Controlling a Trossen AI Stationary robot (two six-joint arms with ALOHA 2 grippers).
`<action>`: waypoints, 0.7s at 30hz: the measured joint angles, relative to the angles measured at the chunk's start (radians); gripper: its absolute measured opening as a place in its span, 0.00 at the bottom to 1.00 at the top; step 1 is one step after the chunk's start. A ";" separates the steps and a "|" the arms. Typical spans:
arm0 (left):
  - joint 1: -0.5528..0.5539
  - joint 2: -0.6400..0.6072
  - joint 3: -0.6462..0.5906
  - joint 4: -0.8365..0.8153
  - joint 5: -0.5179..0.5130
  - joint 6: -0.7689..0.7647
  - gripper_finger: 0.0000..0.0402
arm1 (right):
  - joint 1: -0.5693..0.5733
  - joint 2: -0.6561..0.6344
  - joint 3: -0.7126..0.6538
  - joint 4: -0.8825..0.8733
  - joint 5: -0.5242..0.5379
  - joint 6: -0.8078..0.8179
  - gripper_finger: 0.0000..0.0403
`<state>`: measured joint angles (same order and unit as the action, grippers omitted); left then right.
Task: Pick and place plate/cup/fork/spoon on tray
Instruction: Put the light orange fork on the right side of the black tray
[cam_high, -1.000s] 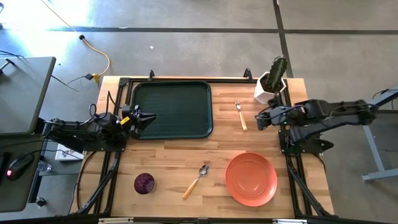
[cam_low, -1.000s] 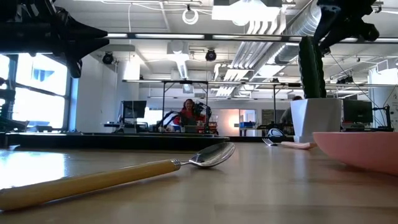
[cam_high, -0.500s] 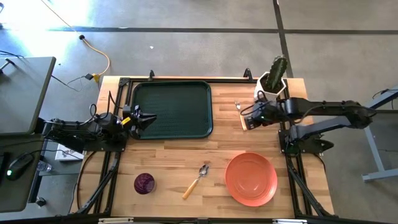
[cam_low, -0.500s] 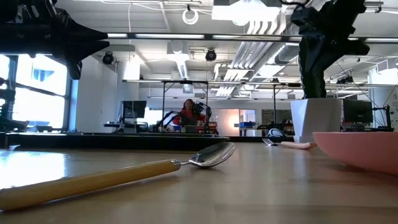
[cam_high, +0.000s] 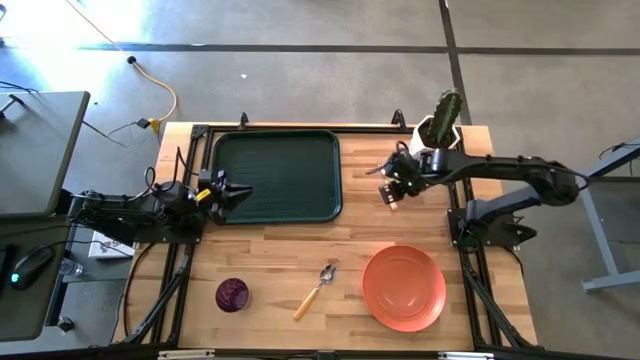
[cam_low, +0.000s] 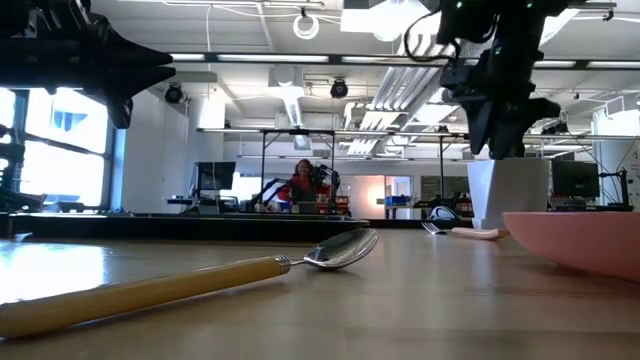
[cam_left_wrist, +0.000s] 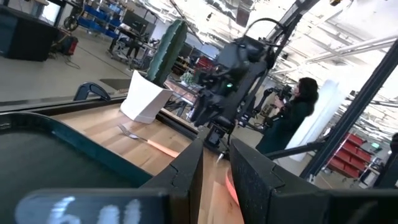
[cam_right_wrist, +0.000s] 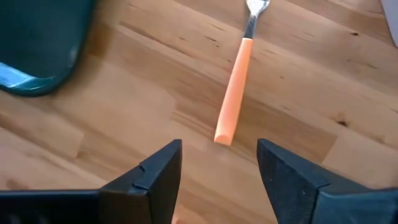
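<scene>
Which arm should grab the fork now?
Right. Its open gripper hangs just over the fork, handle end between the fingers. The left gripper waits at the tray's left edge.

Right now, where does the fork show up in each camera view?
High view: the fork lies between the tray and the cactus pot, mostly under the right gripper.
Low view: far right, tines just left of the pot.
Left wrist view: beside the pot, fork.
Right wrist view: ahead of the open jaws, fork.
Shared landmark: the white cactus pot.
</scene>
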<state>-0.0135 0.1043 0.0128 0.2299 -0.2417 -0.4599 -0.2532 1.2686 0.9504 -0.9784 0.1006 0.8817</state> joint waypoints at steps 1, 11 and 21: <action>0.000 0.000 0.000 0.000 0.002 0.000 0.18 | -0.015 0.016 0.000 0.003 -0.008 -0.006 0.50; 0.000 0.000 0.000 -0.001 0.004 0.000 0.18 | -0.118 0.182 -0.001 0.060 -0.104 -0.108 0.50; 0.000 0.000 0.000 -0.002 0.004 0.000 0.18 | -0.198 0.306 -0.001 0.136 -0.109 -0.184 0.50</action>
<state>-0.0135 0.1043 0.0128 0.2283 -0.2379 -0.4601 -0.4515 1.5748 0.9497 -0.8426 -0.0089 0.6981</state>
